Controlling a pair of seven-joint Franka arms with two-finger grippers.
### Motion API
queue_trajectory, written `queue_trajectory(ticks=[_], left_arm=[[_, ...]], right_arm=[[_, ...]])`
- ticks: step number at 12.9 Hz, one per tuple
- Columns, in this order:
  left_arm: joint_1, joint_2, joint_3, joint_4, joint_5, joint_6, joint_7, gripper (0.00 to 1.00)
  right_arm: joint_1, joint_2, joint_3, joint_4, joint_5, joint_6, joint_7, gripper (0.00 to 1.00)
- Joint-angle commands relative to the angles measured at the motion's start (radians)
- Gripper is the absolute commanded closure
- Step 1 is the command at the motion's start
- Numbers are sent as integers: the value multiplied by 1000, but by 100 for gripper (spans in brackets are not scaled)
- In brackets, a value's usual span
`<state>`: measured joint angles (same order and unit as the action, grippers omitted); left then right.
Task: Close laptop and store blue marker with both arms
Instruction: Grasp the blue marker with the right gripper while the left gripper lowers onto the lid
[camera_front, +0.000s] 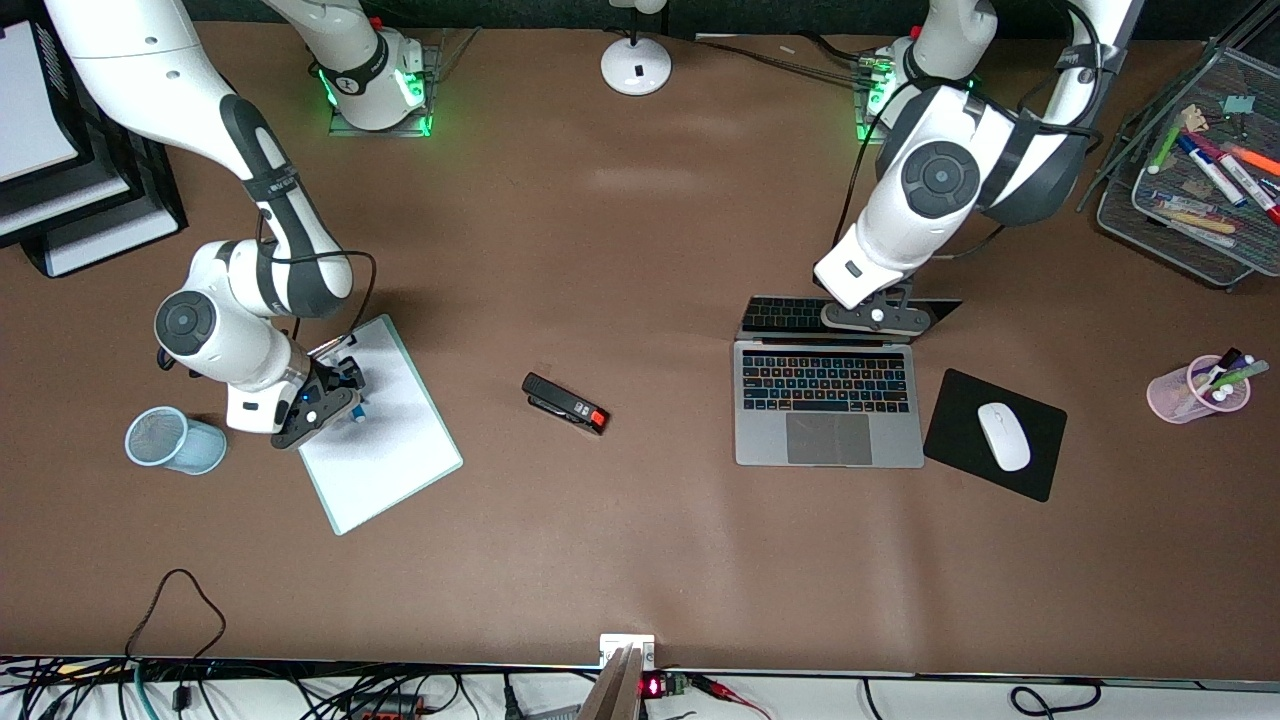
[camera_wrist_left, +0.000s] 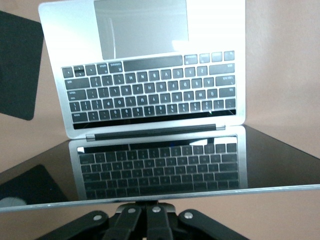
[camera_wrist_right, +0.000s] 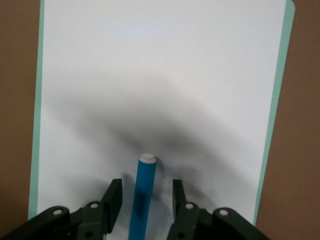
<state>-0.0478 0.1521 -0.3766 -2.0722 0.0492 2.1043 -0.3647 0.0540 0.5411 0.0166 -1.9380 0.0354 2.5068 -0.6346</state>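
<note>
The silver-grey laptop (camera_front: 828, 405) stands open on the table toward the left arm's end, its black screen (camera_wrist_left: 160, 165) tilted back and mirroring the keys. My left gripper (camera_front: 878, 316) is shut, with nothing between its fingers, right at the top edge of the lid (camera_wrist_left: 148, 212). The blue marker (camera_wrist_right: 142, 195) lies flat on a white board (camera_wrist_right: 160, 75), white end pointing away from the wrist. My right gripper (camera_wrist_right: 145, 192) is low over it, open, one finger on each side with a gap to the marker. In the front view the right gripper (camera_front: 340, 395) covers most of the marker.
A light-blue mesh cup (camera_front: 175, 440) stands beside the board (camera_front: 385, 430), next to the right gripper. A black stapler (camera_front: 565, 402) lies mid-table. A mouse (camera_front: 1003, 436) sits on a black pad (camera_front: 1040, 470) beside the laptop. A pink pen cup (camera_front: 1198, 390) and mesh tray (camera_front: 1180, 240) are near the edge.
</note>
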Motion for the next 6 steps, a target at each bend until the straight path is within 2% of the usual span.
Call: queue_trajectory(ticks=[1,6], left_arm=[[23,7,-10,4,92,54,6,100],[49,47,-10,4,97,183,7,100]], right_arm=[[3,26,-1,24,9,4,-7,54],[4,48,-1,31,9,4,-5,59]])
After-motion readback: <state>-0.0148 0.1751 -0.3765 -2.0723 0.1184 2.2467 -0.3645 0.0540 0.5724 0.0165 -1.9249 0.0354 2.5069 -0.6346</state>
